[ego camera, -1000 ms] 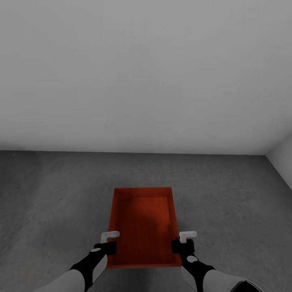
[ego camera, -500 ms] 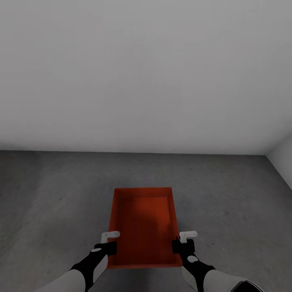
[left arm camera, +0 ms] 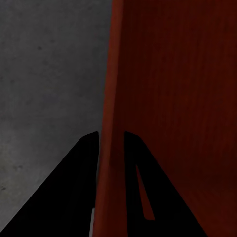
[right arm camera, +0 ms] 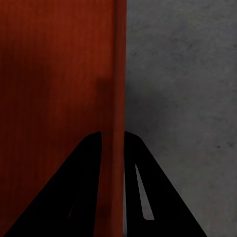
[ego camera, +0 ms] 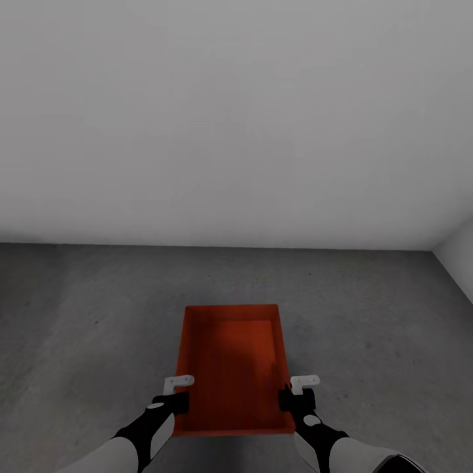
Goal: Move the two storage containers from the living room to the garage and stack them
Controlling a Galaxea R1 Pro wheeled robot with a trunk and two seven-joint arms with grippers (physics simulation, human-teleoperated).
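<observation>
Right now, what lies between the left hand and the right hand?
In the head view, the red storage container lies between the left hand and the right hand; each hand clamps one long wall of it.

From head cam we look fwd and down over both arms at the grey floor [ego camera: 79,315] and white wall [ego camera: 236,118]. Wrist cams sit v. close, each sighting along one side wall of the storage container [ego camera: 233,368]. All three views share container and floor.
</observation>
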